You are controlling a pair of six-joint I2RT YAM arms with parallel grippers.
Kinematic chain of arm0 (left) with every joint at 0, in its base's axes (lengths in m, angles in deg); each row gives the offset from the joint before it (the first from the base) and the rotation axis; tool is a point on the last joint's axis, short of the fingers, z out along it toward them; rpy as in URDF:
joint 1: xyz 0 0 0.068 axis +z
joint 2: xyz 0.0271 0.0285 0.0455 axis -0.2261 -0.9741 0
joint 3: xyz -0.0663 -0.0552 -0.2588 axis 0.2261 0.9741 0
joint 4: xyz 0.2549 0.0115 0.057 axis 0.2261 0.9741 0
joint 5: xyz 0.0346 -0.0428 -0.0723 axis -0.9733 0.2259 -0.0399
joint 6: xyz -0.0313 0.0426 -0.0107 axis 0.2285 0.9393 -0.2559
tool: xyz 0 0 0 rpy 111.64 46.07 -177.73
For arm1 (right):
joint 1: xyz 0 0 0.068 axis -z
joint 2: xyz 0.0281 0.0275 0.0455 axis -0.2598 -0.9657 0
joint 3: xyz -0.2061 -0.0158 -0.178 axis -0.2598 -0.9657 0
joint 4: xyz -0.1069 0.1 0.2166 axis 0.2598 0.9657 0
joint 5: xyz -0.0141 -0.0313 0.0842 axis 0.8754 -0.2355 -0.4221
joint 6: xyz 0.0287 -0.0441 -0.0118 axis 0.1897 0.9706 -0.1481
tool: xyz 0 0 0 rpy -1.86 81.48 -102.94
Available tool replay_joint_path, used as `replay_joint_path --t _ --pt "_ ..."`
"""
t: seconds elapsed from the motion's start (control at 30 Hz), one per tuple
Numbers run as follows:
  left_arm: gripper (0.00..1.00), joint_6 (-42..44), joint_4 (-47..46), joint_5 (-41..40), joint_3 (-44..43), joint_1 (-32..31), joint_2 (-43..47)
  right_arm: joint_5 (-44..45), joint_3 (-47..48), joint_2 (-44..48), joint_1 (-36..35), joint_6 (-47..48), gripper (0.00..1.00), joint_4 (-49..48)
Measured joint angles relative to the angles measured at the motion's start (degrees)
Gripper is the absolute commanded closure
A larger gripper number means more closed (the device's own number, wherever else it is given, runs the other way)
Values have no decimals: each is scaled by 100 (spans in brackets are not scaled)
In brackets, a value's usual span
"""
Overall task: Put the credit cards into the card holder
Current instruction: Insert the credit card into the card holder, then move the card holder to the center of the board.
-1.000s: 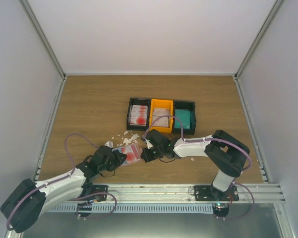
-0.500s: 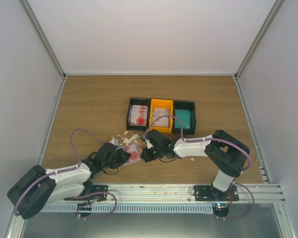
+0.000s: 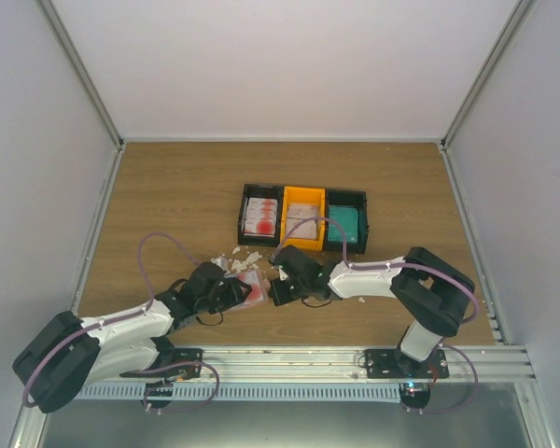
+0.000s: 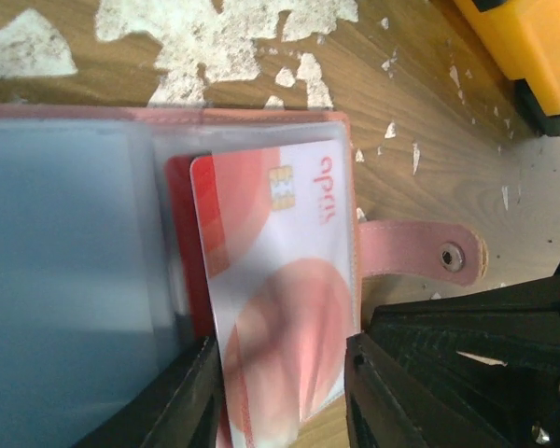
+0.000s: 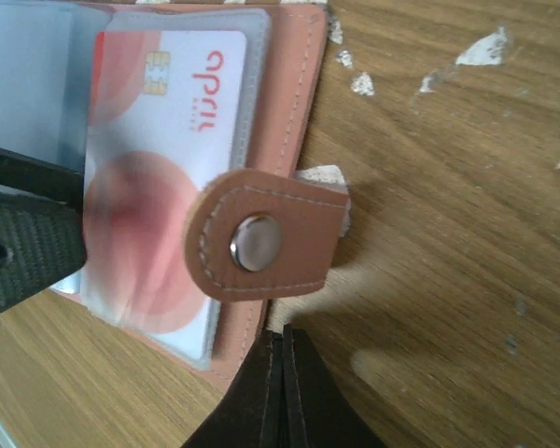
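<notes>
The salmon-pink card holder [image 3: 250,287] lies open on the wood between the two grippers. A white credit card with red circles [image 4: 275,271] sits partly in a clear sleeve of the holder [image 4: 406,252]; its near end is blurred. My left gripper [image 4: 280,369] stands open, one finger on each side of that card's near end. In the right wrist view the card [image 5: 159,140] lies under the holder's snap strap [image 5: 266,245]. My right gripper [image 5: 282,338] is shut, its tips against the holder's near edge. More credit cards [image 3: 260,217] lie in the tray.
A black-and-orange three-compartment tray [image 3: 303,190] stands just beyond the holder, with pinkish cards and a teal stack [image 3: 343,224]. White scraps [image 3: 244,258] litter the wood between the tray and the holder. An orange tray corner [image 4: 532,37] shows at top right of the left wrist view.
My left arm has slid right toward the holder, carrying the card into it, and its jaws have come apart off the card. The right gripper has stayed shut at the holder's edge.
</notes>
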Motion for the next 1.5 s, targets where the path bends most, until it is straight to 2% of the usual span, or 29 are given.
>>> replay_joint_path --t 0.17,0.33,0.47,0.6,0.73,0.8,1.13,1.23,1.3,1.37,1.5 --pt "45 140 782 -2 -170 -15 354 234 -15 101 0 -81 100 166" --pt "42 260 1543 -111 -380 -15 581 476 -50 229 0 -164 99 382" --pt "37 431 2059 -205 -575 -7 632 667 -90 376 0 -201 91 610" --pt "27 695 2540 -319 -881 52 605 852 -109 664 4 -258 80 802" --pt "7 953 2977 -540 -1263 216 568 1012 -107 951 31 -264 73 916" --pt "1 992 3206 -708 -1414 328 568 1071 -103 1005 48 -256 71 966" --pt "1 684 4076 -1307 -1338 820 494 1191 -103 1008 74 -256 70 1130" --pt "14 645 4116 -1322 -1296 837 448 1250 -103 1008 94 -260 71 1182" --pt "28 658 4079 -1283 -1292 844 404 1349 -103 1034 114 -275 71 1244" --pt "36 682 4022 -1226 -1279 859 365 1491 -103 1150 162 -310 71 1325" --pt "43 750 3792 -951 -1202 868 361 1703 -105 1552 420 -323 71 1423"
